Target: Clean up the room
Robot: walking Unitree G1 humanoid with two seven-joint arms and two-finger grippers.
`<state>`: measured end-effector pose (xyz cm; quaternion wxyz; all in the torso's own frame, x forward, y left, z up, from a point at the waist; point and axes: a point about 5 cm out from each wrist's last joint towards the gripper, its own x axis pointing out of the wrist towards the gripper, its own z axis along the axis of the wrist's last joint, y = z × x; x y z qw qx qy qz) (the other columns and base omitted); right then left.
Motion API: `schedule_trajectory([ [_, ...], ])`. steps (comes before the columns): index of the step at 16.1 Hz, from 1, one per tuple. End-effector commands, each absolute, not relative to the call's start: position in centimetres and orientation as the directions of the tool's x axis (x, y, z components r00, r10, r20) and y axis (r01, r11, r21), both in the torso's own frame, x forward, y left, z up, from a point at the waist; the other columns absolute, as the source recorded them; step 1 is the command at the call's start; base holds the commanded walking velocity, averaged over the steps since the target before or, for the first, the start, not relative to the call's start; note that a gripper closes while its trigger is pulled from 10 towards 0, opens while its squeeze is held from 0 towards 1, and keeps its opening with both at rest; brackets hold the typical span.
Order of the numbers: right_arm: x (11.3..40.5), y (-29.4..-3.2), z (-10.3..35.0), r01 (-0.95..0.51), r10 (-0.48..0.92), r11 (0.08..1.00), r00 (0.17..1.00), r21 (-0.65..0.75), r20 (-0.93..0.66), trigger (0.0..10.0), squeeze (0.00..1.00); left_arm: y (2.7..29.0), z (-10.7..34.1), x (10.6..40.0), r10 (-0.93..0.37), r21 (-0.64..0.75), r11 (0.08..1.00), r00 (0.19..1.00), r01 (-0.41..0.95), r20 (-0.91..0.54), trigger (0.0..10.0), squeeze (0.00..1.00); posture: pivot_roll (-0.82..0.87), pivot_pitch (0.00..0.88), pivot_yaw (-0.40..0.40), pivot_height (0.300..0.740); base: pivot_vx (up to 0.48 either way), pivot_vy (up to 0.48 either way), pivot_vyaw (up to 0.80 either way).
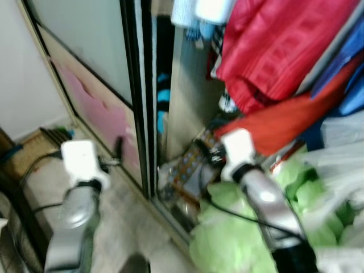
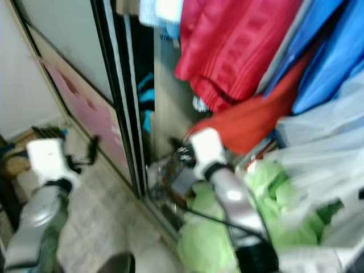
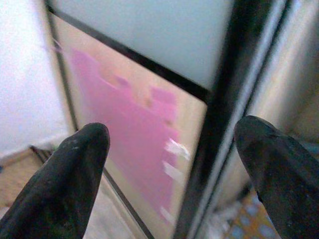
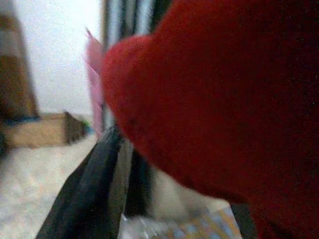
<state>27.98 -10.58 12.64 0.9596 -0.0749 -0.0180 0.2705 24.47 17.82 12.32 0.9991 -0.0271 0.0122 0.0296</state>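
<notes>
My left gripper is held out low in front of the wardrobe's sliding door, a frosted panel with a pink patch. Its fingers are spread wide, open, with nothing between them. My right gripper reaches into the open wardrobe, just under a hanging red garment and against a red-orange cloth. Red cloth lies close over the right wrist view. A patterned packet lies on the wardrobe floor beside that gripper. All views are blurred.
The black door frame stands between the two arms. A heap of light green fabric lies under my right arm. Blue clothes and white bags crowd the right. A cardboard box and cables sit at far left.
</notes>
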Motion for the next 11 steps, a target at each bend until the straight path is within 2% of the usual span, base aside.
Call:
schedule_trajectory([
  [1,28.3,-11.6,12.2,-0.497,0.498,0.855,0.866,-0.15,-0.032,10.0,0.0,17.2,12.3,24.3,0.047,-0.064,0.997,0.999,-0.049,-0.025,10.0,0.0,0.04,0.0,-0.097,0.74,0.0,0.0,0.8],
  [6,29.5,-11.1,12.8,-0.506,0.511,0.848,0.859,-0.159,-0.01,10.0,0.0,16.9,14.8,24.2,0.054,-0.084,0.995,0.998,-0.051,0.023,10.0,0.0,0.07,0.0,-0.1,0.74,0.0,0.0,0.8],
  [11,29.3,-11.6,12.2,-0.492,0.495,0.858,0.869,-0.15,-0.016,10.0,0.0,16.2,14.8,24.2,0.025,-0.071,0.997,1.0,-0.024,0.017,10.0,0.0,0.05,0.0,-0.087,0.74,0.0,0.0,0.8],
])
